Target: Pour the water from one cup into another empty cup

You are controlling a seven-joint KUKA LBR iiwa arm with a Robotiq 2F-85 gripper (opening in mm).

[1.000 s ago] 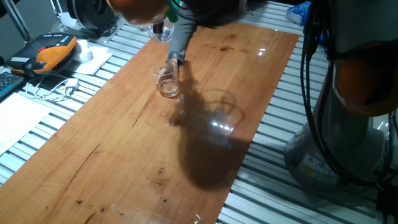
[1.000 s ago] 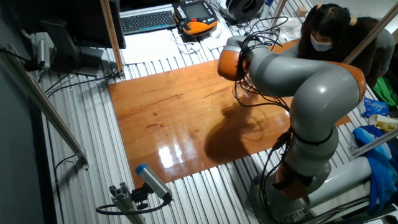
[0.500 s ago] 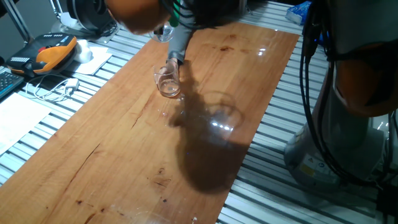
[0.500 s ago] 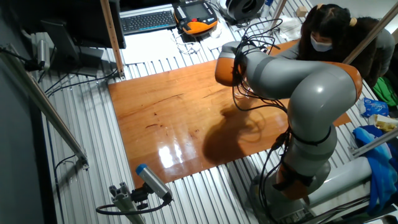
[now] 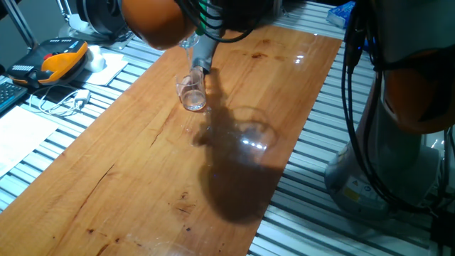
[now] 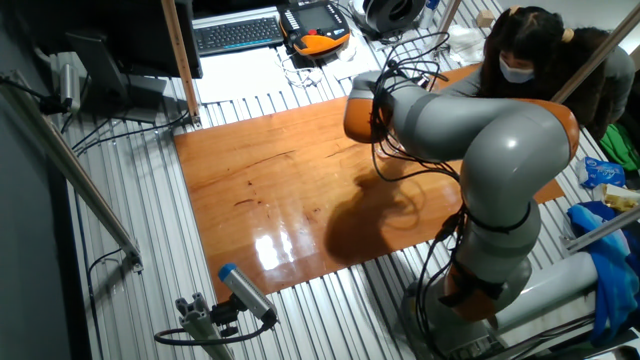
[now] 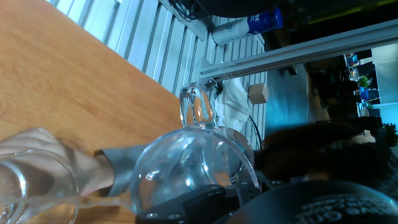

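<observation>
My gripper is shut on the clear handled mug and holds it tipped on its side above the wooden board, loop handle upward. The mug's rim points toward the small handle-less tumbler, which stands upright on the board at the lower left. In one fixed view the tumbler stands just below a person's grey sleeve, in their hand; the mug is mostly hidden behind the orange wrist. Water shows in the bottom of the tumbler; a thin stream seems to run into it from the mug's rim. In the other fixed view the arm hides both glasses.
The wooden board lies on a slatted metal table. An orange teach pendant, cables and paper lie left of the board. A keyboard and a masked person are at the far side. The robot base stands to the right.
The wrist has turned further and shifted a little, tipping the mug more; the orange wrist now covers more of the mug. The tumbler has not moved.
</observation>
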